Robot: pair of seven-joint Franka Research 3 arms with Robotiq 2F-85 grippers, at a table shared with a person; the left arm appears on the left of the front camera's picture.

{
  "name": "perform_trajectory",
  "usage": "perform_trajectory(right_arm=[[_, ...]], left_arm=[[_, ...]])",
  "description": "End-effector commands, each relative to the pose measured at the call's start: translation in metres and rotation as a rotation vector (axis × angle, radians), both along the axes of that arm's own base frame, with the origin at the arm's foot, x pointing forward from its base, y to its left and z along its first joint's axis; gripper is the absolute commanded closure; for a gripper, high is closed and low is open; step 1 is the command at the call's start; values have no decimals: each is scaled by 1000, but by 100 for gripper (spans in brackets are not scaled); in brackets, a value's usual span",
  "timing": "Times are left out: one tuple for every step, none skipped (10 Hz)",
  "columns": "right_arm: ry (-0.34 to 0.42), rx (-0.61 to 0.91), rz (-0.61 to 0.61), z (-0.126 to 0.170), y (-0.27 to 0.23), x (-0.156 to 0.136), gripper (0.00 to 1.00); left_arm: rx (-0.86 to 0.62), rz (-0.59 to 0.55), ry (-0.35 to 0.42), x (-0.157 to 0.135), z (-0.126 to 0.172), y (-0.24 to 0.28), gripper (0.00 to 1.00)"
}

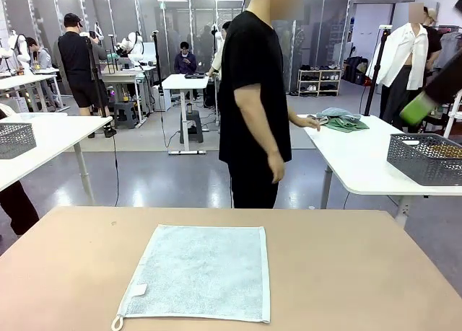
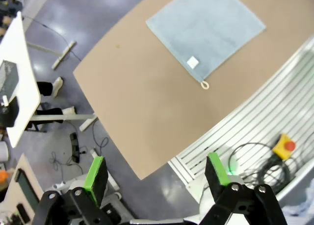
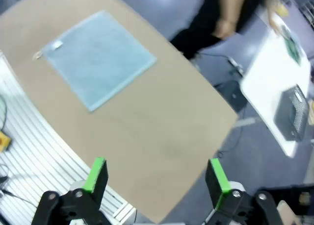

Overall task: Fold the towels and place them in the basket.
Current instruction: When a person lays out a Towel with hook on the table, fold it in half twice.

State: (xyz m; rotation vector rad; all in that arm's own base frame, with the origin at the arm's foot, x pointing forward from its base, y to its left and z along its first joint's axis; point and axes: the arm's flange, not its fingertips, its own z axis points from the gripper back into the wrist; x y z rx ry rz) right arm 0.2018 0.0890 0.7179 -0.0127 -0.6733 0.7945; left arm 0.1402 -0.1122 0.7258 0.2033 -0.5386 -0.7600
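A pale blue-grey towel (image 1: 202, 273) lies flat and unfolded on the brown table (image 1: 346, 273), near its front edge, with a white label and a loop at one corner. It also lies spread out in the left wrist view (image 2: 206, 29) and the right wrist view (image 3: 98, 58). My left gripper (image 2: 156, 168) hangs open high above the table's near edge, holding nothing. My right gripper (image 3: 156, 172) is open too, high over the table's right side. A dark grey mesh basket (image 1: 426, 158) stands on a white side table, where a person's hand rests by a mint green towel (image 1: 346, 125).
The person in black (image 1: 253, 100) stands just beyond the brown table's far edge, turned toward the white side table (image 1: 361, 165). A second grey basket (image 1: 14, 138) sits on another white table at the left. A yellow stop button (image 2: 283, 146) lies behind the table's near edge.
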Motion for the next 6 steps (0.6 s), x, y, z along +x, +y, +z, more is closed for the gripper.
perform_trajectory(right_arm=[[22,-7,227,-39,10,-11,0],[65,-16,316,-62,25,-15,0],[108,-53,382,-88,40,-16,0],[142,-62,415,-103,50,-15,0],[156,-106,404,-117,55,-14,0],[199,-120,421,-128,60,-15,0]], left_arm=[[60,-116,4,-2,-35,-1,0],[74,-177,41,4,-57,-9,0],[59,-231,96,11,-82,-18,0],[79,-258,125,16,-99,-24,0],[77,-296,151,17,-117,-30,0],[79,-326,182,18,-135,-37,0]])
